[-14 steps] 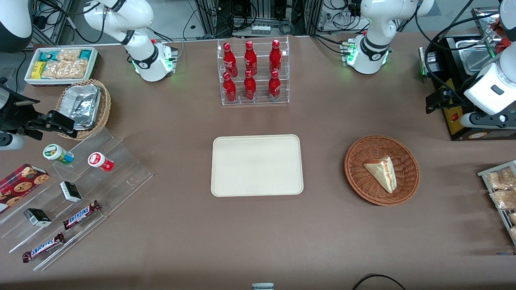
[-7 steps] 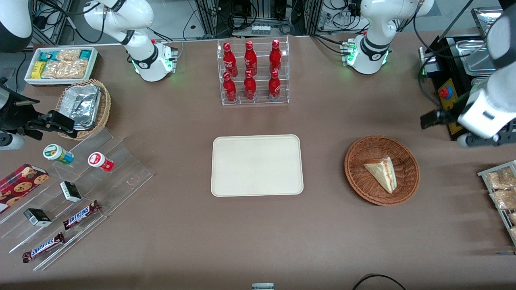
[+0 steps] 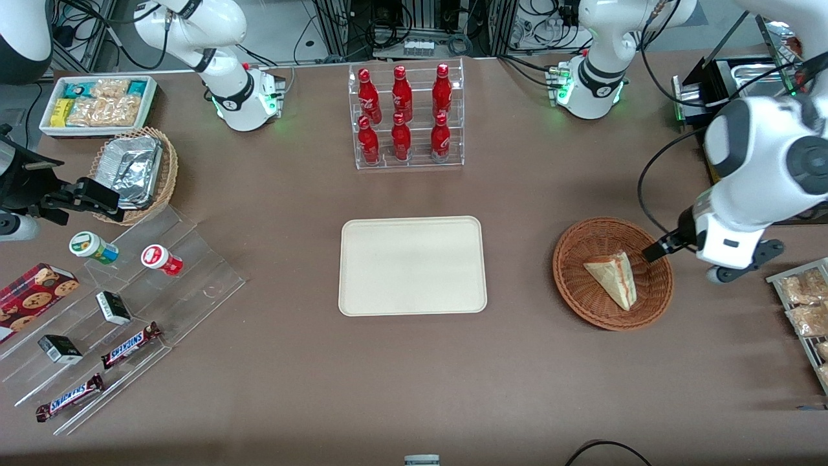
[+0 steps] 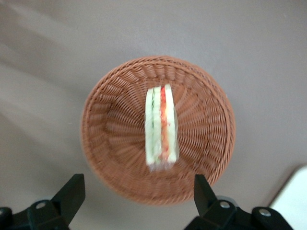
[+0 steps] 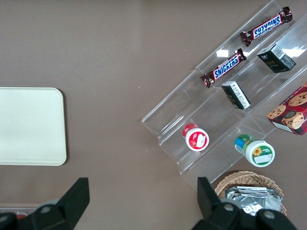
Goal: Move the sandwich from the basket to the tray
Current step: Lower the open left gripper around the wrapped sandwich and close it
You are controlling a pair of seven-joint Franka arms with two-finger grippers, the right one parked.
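Observation:
The sandwich (image 3: 613, 277), a pale wedge with red and green filling, lies in the round brown wicker basket (image 3: 572, 285). In the left wrist view the sandwich (image 4: 161, 127) rests on edge across the basket (image 4: 105, 143), filling stripes facing up. The left gripper (image 3: 661, 249) hovers above the basket's rim on the working arm's side, not touching it. Seen from the wrist, the gripper (image 4: 136, 194) is open, with nothing between its black fingers (image 4: 72, 196). The cream tray (image 3: 412, 265) lies flat at mid-table, bare, beside the basket toward the parked arm's end; its corner (image 4: 293, 201) shows in the wrist view too.
A clear rack of red bottles (image 3: 406, 116) stands farther from the front camera than the tray. A black appliance (image 3: 718, 90) and a wire rack of snack packets (image 3: 802, 304) sit at the working arm's end. Stepped acrylic shelves (image 3: 129, 310) with snacks lie toward the parked arm's end.
The left arm has swung from beside the black appliance toward the front camera and the basket; its gripper now hangs over the basket's rim. Sandwich, basket and tray have not moved.

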